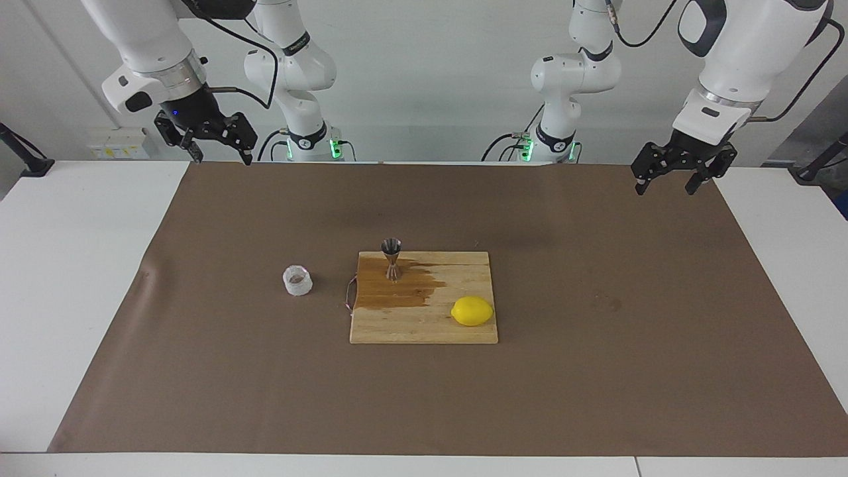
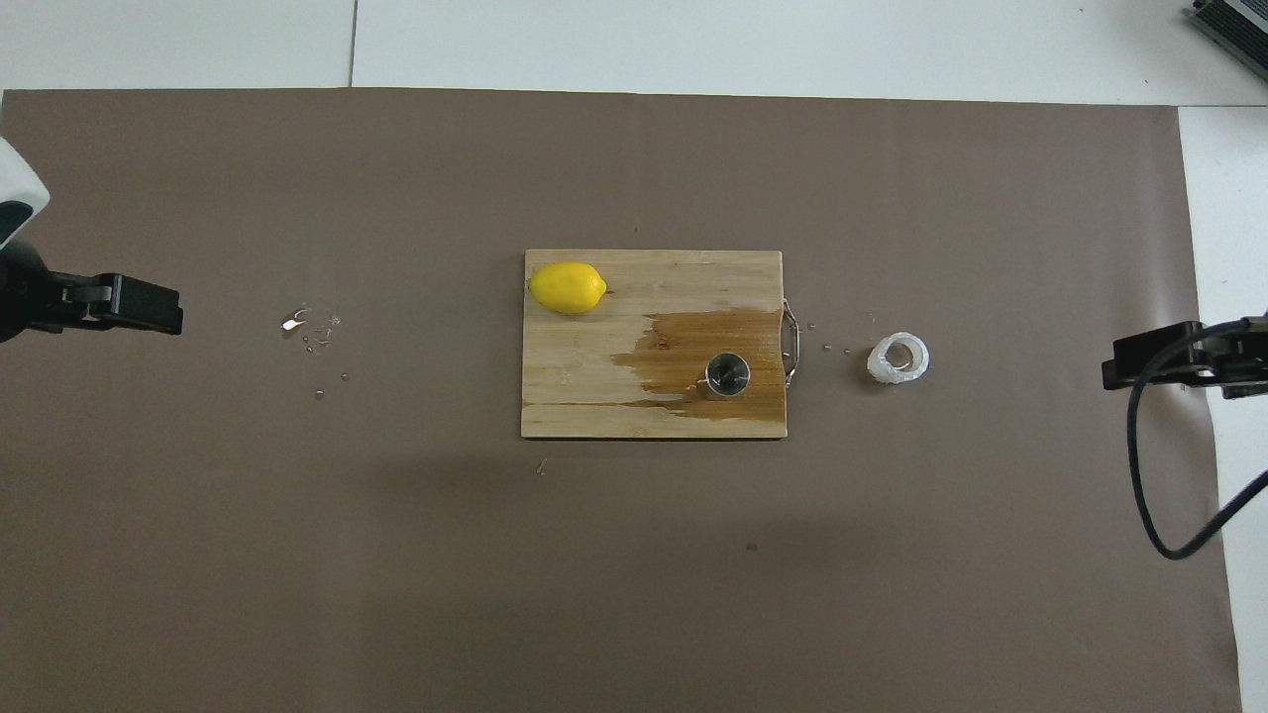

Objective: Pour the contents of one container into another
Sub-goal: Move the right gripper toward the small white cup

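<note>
- White walls are standing at the robots' end of the room, and a white table is carrying a large brown paper sheet that is covering most of its top.
- Going across the facing view from its left, the right tool is hanging in the air over the edge of the brown paper sheet at the right arm's end of the table; its fingers are standing spread apart and are pinching nothing.
- Small and squat, the translucent ribbed cup is sitting upright on the brown paper sheet, just beside the wooden cutting board on the side toward the right arm's end, well apart from both tools.
- A metal handle is showing on the board's edge that is facing the cup.
- Upright on the wooden cutting board, the steel jigger is standing in the corner nearest the robots and nearest the cup, on a dark wet patch that is spreading over that part of the wood.
- On the same board, a yellow lemon is lying toward the left arm's end and farther from the robots than the jigger.
- Some small water droplets are glinting on the brown paper sheet between the board and the left arm's end.
- At the left arm's end, the left tool is hanging in the air over the paper, its fingers also spread and gripping nothing.
</note>
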You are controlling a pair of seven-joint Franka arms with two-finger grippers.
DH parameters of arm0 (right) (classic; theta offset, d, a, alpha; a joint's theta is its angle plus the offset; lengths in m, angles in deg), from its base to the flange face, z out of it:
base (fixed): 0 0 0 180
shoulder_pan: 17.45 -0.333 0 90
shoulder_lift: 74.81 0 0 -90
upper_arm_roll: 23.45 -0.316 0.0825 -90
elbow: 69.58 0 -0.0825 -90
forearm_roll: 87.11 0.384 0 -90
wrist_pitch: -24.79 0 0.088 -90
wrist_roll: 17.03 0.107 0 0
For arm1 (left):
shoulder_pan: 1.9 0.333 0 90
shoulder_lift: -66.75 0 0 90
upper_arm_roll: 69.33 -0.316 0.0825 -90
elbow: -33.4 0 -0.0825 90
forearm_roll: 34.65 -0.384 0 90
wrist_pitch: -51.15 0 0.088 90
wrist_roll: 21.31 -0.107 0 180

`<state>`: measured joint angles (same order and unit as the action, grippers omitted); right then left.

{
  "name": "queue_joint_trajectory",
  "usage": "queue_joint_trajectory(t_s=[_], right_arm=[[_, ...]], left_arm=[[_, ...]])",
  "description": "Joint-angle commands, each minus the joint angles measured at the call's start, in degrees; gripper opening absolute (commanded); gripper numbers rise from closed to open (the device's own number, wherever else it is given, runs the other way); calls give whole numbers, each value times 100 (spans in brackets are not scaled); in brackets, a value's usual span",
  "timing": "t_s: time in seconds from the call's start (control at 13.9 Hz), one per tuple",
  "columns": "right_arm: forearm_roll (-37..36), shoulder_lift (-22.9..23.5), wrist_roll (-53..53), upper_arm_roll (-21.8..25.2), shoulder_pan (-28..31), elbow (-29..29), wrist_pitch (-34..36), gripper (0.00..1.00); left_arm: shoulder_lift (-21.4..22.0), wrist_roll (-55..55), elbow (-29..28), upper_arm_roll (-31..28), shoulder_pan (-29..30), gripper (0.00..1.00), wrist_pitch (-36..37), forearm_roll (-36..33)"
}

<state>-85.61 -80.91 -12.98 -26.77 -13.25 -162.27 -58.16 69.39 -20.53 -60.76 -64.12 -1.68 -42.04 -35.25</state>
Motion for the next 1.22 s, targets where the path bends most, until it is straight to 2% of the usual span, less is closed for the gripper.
queue_joint_trajectory(t_s=[0.0,0.14,0.36,0.65,0.86,1.0,1.15], right_arm=[[105,-259,-996,-3,108,-212,174,100],[131,-532,-2245,6,99,-687,104,100],[228,-638,-3836,15,362,-1065,-141,100],[456,-735,-6814,15,872,-1856,-1273,100],[799,-700,-8180,15,1014,-2173,-1925,100],[1114,-499,-9075,15,1040,-2367,-2224,100],[1806,237,-10487,15,1215,-2368,-2531,100]], left_arm=[[69,-26,21,-91,-100,100,205,-55],[69,1,20,-47,-100,100,161,-46],[78,-8,-6,-38,-109,100,143,-29],[105,-8,-41,-82,-161,100,134,-11],[105,1,-41,-134,-249,100,143,-11],[105,-8,-41,-266,-355,100,143,-11],[105,-8,-41,-240,-277,100,143,-11]])
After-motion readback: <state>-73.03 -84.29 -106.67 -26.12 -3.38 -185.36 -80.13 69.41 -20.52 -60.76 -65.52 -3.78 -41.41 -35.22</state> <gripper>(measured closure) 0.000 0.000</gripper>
